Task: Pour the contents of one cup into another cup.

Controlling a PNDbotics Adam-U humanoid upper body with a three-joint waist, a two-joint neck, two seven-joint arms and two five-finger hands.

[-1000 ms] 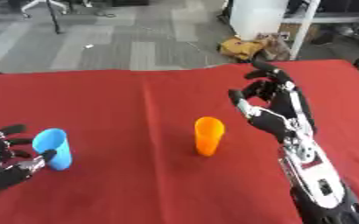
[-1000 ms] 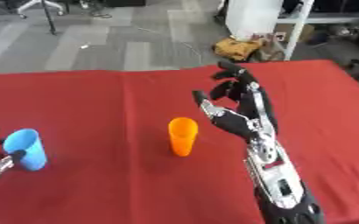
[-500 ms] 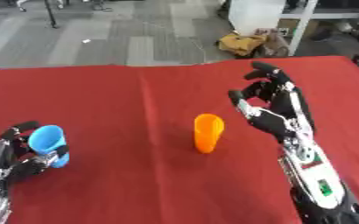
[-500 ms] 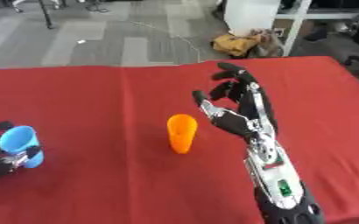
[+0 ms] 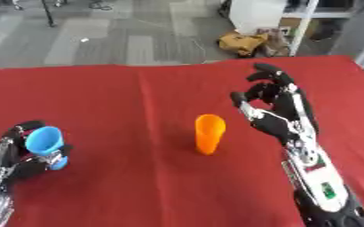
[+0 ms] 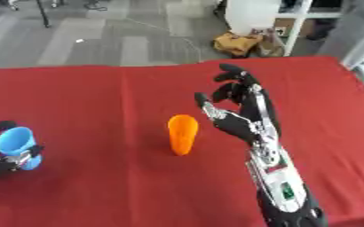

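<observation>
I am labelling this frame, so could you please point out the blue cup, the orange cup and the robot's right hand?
blue cup (image 5: 44, 141): left eye view, on its rim.
orange cup (image 5: 208, 138): left eye view, mid-wall.
right hand (image 5: 274, 116): left eye view, on the palm.

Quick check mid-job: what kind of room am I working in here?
Probably a lab or workshop. The work surface is a table under a red cloth; beyond it lie grey carpet tiles, a white frame leg and a yellowish bundle on the floor.
</observation>
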